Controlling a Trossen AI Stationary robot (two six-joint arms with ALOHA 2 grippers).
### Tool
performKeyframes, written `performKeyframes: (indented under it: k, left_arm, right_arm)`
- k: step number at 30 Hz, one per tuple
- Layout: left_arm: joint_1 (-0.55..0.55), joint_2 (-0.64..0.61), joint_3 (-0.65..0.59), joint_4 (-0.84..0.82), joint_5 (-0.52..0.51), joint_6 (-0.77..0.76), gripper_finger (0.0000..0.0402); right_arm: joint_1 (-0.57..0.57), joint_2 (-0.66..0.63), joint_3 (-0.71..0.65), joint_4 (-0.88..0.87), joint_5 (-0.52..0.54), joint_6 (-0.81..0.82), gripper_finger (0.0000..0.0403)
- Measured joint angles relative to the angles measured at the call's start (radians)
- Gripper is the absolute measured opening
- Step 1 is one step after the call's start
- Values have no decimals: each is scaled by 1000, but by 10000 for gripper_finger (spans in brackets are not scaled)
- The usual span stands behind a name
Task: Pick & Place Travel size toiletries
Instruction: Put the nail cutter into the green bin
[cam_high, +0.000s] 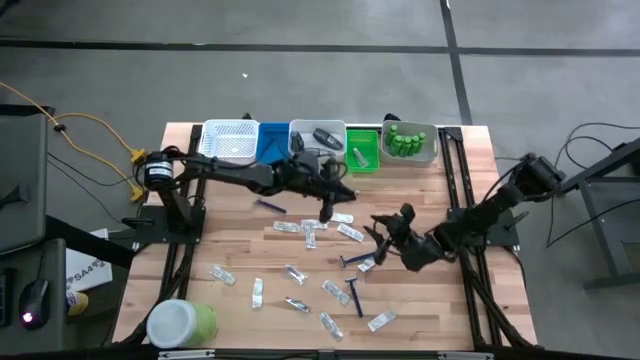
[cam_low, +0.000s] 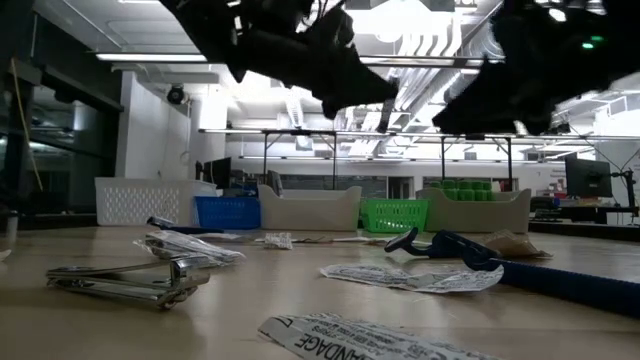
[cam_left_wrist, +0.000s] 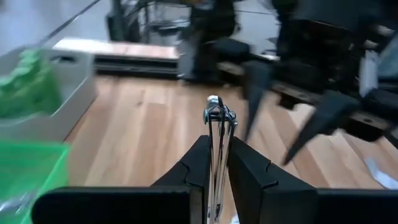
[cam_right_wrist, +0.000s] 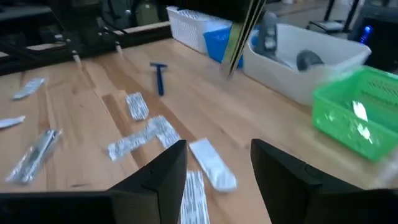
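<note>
Left pincer (cam_left_wrist: 216, 163) clamped on metal nail clipper (cam_left_wrist: 217, 134), above surface (cam_high: 230, 215) nr grey tray (cam_high: 318, 143). Right pincer (cam_high: 385, 238) open, empty, over sachets (cam_high: 349, 230) & blue razor (cam_high: 353, 261).

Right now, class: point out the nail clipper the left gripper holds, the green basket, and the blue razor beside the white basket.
nail clipper (cam_left_wrist: 219, 118), left wrist view, its metal tip.
green basket (cam_right_wrist: 348, 99), right wrist view, near rim.
blue razor (cam_right_wrist: 160, 78), right wrist view, handle.

We see the dark left arm reaching rightward across mid-table, its two-finger left gripper (cam_left_wrist: 214, 171) pinched on a thin silvery metal nail clipper (cam_left_wrist: 216, 134). The dark right arm angles in from the right; its right gripper (cam_right_wrist: 214, 171) hangs with fingers parted, holding nothing.
</note>
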Motion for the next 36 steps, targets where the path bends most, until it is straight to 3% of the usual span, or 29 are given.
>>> performKeyframes:
  k: [5,12,17,21,24,32,36]
  left_arm:
    - [-64,0,0,1,5,74,37]
    - [-120,0,0,15,7,98,37]
    - [-135,-1,0,11,25,94,37]
    - [-147,-1,0,20,27,95,37]
    - [-152,-1,0,20,26,100,37]
    - [-149,-1,0,-4,-4,107,37]
    - [-148,-1,0,-17,-40,118,37]
  right_arm:
    - [-84,0,0,142,-119,-170,171]
    - [-106,0,0,228,-164,-258,171]
    - [-128,0,-3,300,-288,-319,171]
    - [-143,1,-3,329,-312,-325,171]
    - [-155,1,-1,338,-390,-334,171]
    - [-134,0,2,157,-433,-194,171]
    - [-132,1,2,193,-467,-200,171]
